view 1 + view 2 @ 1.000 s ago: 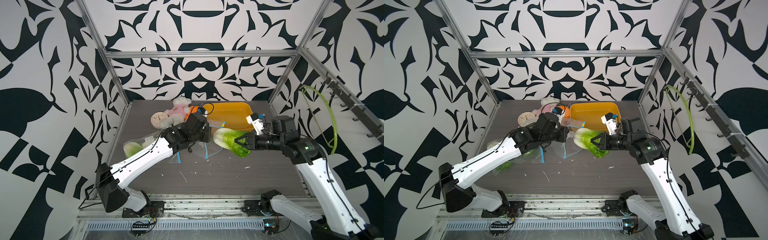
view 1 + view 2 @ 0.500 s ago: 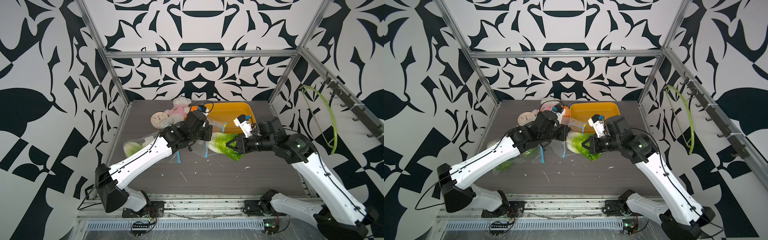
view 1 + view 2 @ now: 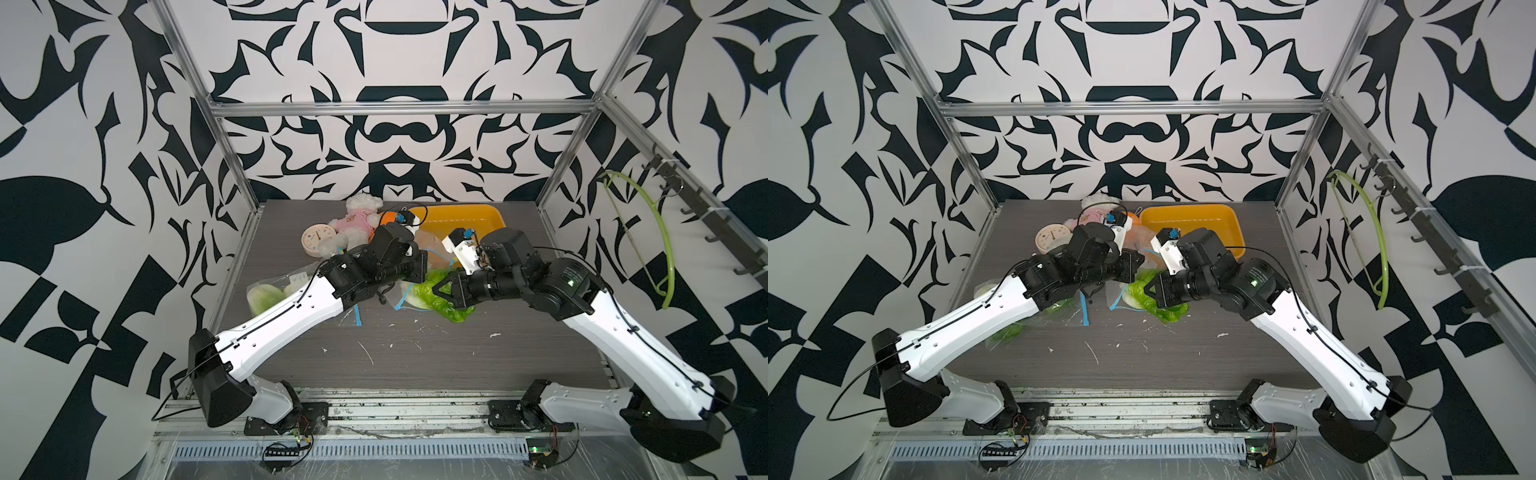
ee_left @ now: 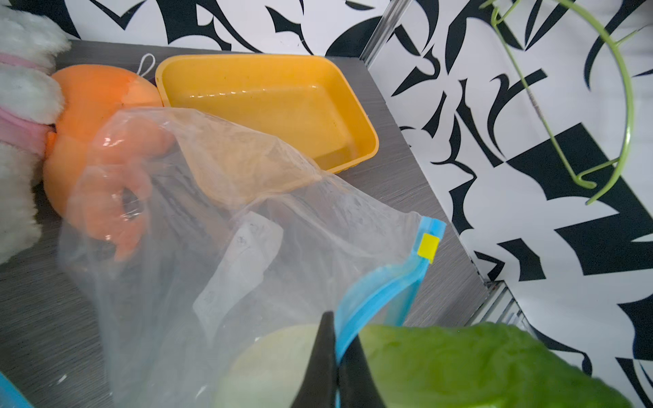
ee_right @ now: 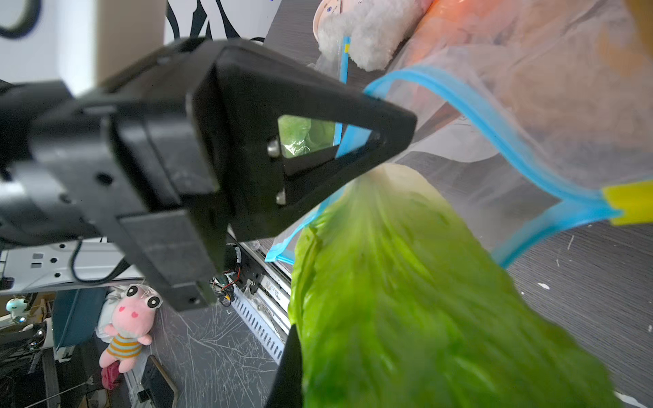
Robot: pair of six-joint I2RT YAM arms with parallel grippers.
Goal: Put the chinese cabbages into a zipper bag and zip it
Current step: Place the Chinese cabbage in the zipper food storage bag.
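Observation:
A clear zipper bag [image 4: 247, 212] with a blue zip rim [image 4: 381, 286] lies at mid table, in front of the tray. My left gripper [image 3: 424, 270] is shut on that rim and holds the mouth up. My right gripper [image 3: 436, 289] is shut on the leafy end of a chinese cabbage [image 5: 406, 300]. The pale stem end of this cabbage [image 3: 451, 305] sits at the bag's mouth, right beside the left fingers [image 5: 388, 134]. Another cabbage [image 3: 262, 297] lies inside a second clear bag at the table's left edge, partly under the left arm.
A yellow tray [image 3: 465, 216] stands at the back right. An orange plush [image 4: 88, 106], a white teddy bear [image 3: 357, 220] and a pink clock [image 3: 316, 241] crowd the back, behind the bag. A green hanger [image 3: 660, 249] hangs on the right wall. White scraps dot the front of the table.
My right arm has carried the cabbage leftward, from open table up to the bag's mouth. The left gripper has stayed shut on the bag's rim, nearly still.

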